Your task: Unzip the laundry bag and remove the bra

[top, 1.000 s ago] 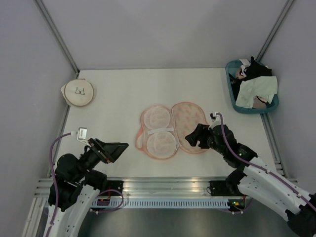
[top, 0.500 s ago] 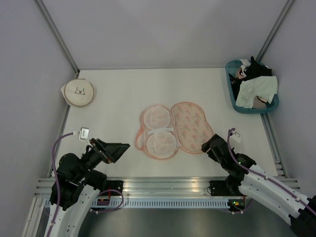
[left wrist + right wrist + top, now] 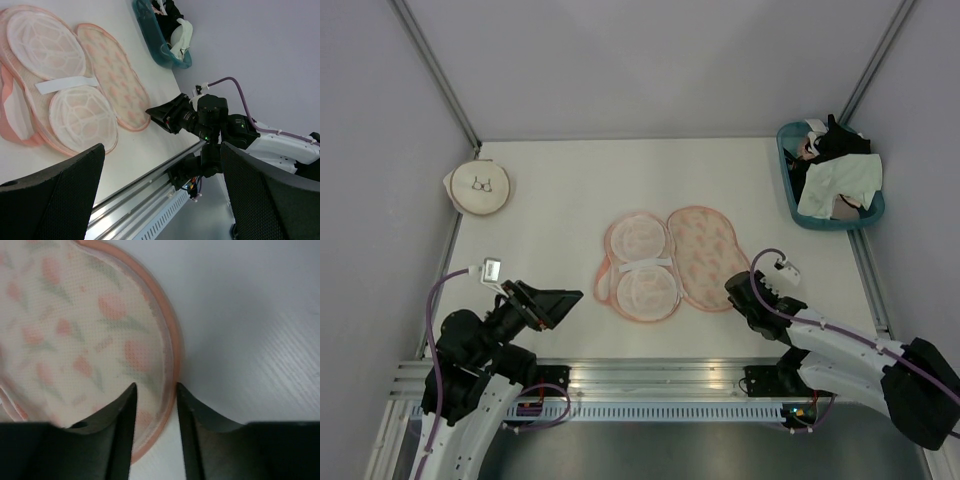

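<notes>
Top external view: white matte table [image 3: 570, 190] boxed in by pale lilac walls [image 3: 650, 60], with two grey metal posts [image 3: 435, 72] slanting in from the upper corners and a slotted aluminium rail [image 3: 650, 373] along the bottom edge. At centre frame, the laundry bag [image 3: 705, 258] unzipped and spread flat like an open clamshell: printed peach flap to the right, inner half to the left with two white mesh domes [image 3: 645, 287] crossed by a white strap [image 3: 642, 265]. In the upper right corner, at the table's edge, a teal basket [image 3: 787, 170] heaped with garments, a cloth [image 3: 835, 185] draped pale white and faintly mint on top, just below a black garment [image 3: 840, 140], well apart from the bag. At the upper left, a round cream pouch [image 3: 478, 188] with a bra drawing, near the wall. At the bag's lower right edge, the right gripper [image 3: 736, 288] low over the printed flap's rim. Right wrist view: jaws partway apart with a narrow gap, astride the peach zipper rim, flat fabric visible between the fingers [image 3: 122, 430]; nothing lifted or pinched, contact with the cloth impossible to tell. White tabletop with faint grain to the right of the rim. At lower left of the top view, the left gripper [image 3: 565, 299] tilted above the table, apart from the bag. Left wrist view: jaws spread wide, holding nothing, with table, bag and right arm [image 3: 265, 140] beyond.
</notes>
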